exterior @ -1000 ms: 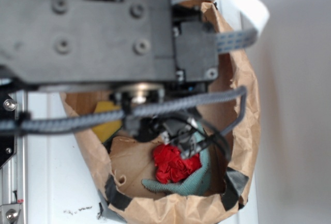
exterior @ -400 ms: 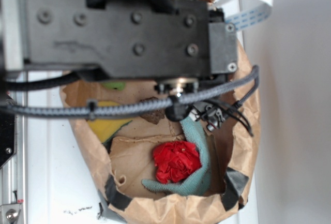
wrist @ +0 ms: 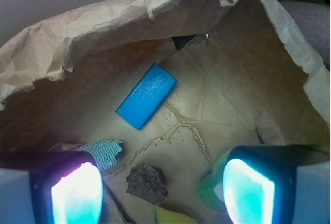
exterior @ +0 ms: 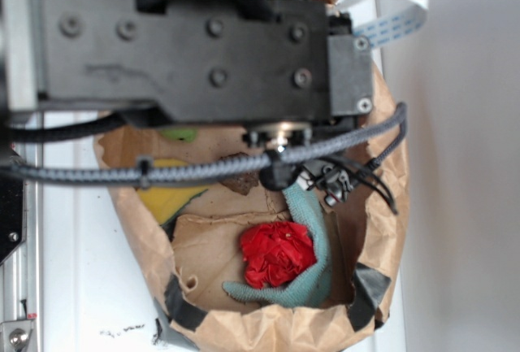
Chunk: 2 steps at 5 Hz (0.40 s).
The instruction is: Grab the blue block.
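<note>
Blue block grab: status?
Done: the arm is over the paper bag, and the wrist view has the blue block in sight on the bag floor. In hand: nothing; the pincer is open and empty, its fingers well short of the block. Left: descend, straddle the block, close and lift.

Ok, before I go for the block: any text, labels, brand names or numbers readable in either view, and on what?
No readable text in either view.
Blue block: plain faces, faint surface texture, no lettering.
Paper bag: unprinted brown paper.
White ribbon cable: striped, no legible markings.
Black arm housing: screws only, no label visible.
Dark marks on the white table: smudges, too small and blurred to read as text.
</note>
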Tool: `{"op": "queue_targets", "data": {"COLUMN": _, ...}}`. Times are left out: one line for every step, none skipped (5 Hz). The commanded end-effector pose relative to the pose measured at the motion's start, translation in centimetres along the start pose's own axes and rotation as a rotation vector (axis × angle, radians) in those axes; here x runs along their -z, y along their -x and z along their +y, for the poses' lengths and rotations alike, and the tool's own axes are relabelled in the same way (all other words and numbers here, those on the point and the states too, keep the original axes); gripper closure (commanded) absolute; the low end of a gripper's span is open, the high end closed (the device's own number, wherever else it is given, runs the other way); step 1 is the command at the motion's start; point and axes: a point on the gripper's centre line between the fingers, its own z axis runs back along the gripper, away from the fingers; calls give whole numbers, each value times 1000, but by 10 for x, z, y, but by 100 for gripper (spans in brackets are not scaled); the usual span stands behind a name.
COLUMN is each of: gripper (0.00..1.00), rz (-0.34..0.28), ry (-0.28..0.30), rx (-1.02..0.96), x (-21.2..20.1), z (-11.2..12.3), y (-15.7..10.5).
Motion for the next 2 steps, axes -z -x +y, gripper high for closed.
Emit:
{"op": "queue_targets", "data": {"gripper": 0, "rz": -33, "ry": 49, "rx": -68, "x": 7, "z": 2, "y": -8}}
{"op": "queue_targets", "data": {"gripper": 0, "rz": -29, "ry": 45, "rx": -108, "x": 22, "z": -3, "y": -3}}
